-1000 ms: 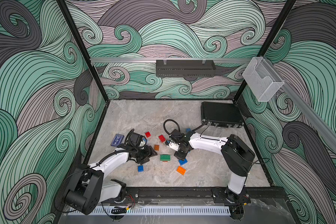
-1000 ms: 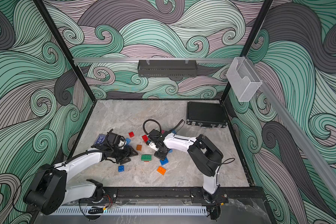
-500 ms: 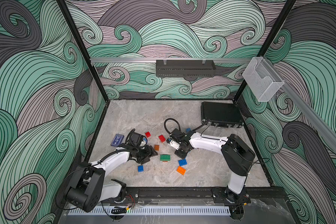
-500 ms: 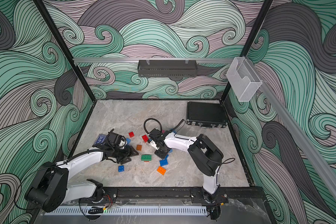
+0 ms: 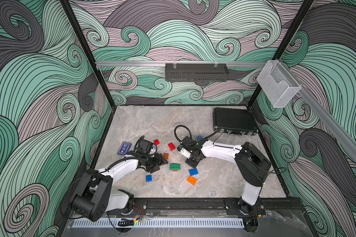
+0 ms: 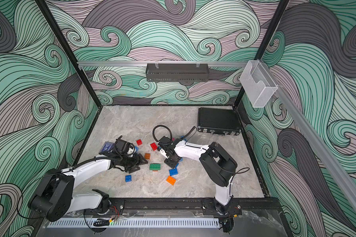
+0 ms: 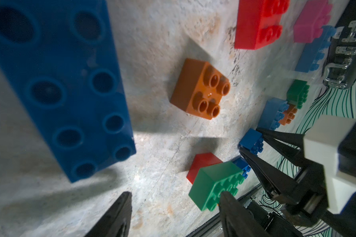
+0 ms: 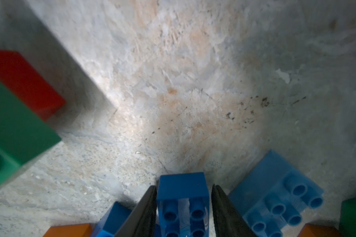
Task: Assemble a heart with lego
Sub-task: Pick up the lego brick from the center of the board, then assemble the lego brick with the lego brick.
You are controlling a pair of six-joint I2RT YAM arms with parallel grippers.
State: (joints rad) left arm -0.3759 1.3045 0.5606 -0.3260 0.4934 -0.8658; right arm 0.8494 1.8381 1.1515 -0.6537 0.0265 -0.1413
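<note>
right claw (image 8: pixel 183 186): I'm closing it on a small dark blue brick (image 8: pixel 183 205), low over the table (image 8: pixel 173 82) | left claw (image 7: pixel 175 195): fingers spread wide, nothing between them, near the orange brick (image 7: pixel 199 88) | green brick (image 5: pixel 175 166) and red brick (image 5: pixel 171 146) lie loose mid-table between my arms

Glossy smooth plastic lego bricks (image 7: pixel 199 88), matt marbled stone-look tabletop (image 5: pixel 152 123), ribbed black case (image 5: pixel 233 120).

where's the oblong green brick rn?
In both top views the oblong green brick lies near the middle, between the dark orange square brick and a blue brick, stacked on a red brick.
</note>
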